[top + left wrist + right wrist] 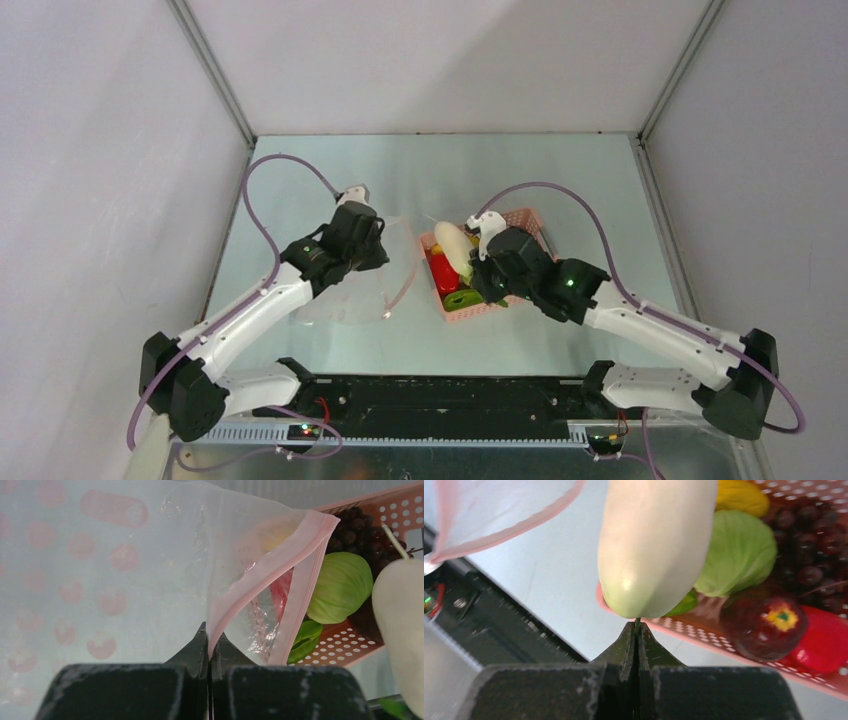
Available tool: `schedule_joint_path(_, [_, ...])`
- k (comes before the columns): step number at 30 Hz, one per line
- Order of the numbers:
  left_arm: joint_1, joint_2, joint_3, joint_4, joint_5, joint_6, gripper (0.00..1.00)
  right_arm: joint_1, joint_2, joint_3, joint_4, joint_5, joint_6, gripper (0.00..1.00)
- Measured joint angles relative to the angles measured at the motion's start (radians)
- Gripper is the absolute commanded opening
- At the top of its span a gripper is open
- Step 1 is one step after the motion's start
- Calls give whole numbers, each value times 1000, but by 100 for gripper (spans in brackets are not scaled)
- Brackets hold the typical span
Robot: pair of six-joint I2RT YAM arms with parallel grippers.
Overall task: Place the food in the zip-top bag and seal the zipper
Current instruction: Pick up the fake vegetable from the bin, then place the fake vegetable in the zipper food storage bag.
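Two hands: both have their fingers pressed together, each on something thin.
Left hand (209, 641): clamped on the zipper strip (300, 555), which comes up from between the fingertips.
Zipper strip: pale pink. Just past the left fingertips it splits into two lips that stand apart, so the mouth is open.
Bag (115, 570): clear with faint pink dots. It spreads ahead and to the left of the left hand and is held up by that grip. Seen from above, it spreads under and around the left hand.
Right hand (636, 630): tips together on a thin green stalk at the near end of the white vegetable (656, 545).
White vegetable: straight ahead of the right hand, its rounded end touching the tips and its length pointing away. It crosses the near rim of the basket (694, 630). Whether it rests on anything cannot be told.
Basket: pink with small holes, ahead and to the right of the right hand. From the left hand it lies beyond the bag's mouth, to the right.
Food in the basket: a lime-green piece (681, 605) just behind the white vegetable, then a green cabbage (739, 555). A yellow piece (739, 495) and dark grapes (809, 530) lie farther off. A dark red apple (764, 627) and a red piece (824, 640) sit against the near rim to the right.
Bench (549, 580): pale surface under the basket, ahead and left of the right hand.
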Motion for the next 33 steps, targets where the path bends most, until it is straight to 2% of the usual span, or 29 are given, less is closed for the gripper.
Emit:
schedule_joint_path(7, [-53, 50, 51, -4, -21, 18, 0, 0, -29, 2, -52, -303, 29, 0])
schedule_joint_path(13, [-114, 52, 65, -7, -60, 65, 0, 1, -27, 2, -65, -477, 33, 0])
schedule_joint_path(18, [-150, 49, 65, 7, -58, 121, 0, -14, -13, 2, -55, -601, 51, 0])
schedule_joint_path(23, [-184, 35, 64, 46, -25, 166, 0, -85, 81, 4, -26, -689, 108, 0])
schedule_joint_path(33, [-254, 32, 64, 70, -5, 229, 0, -209, 183, 4, 170, -848, 301, 0])
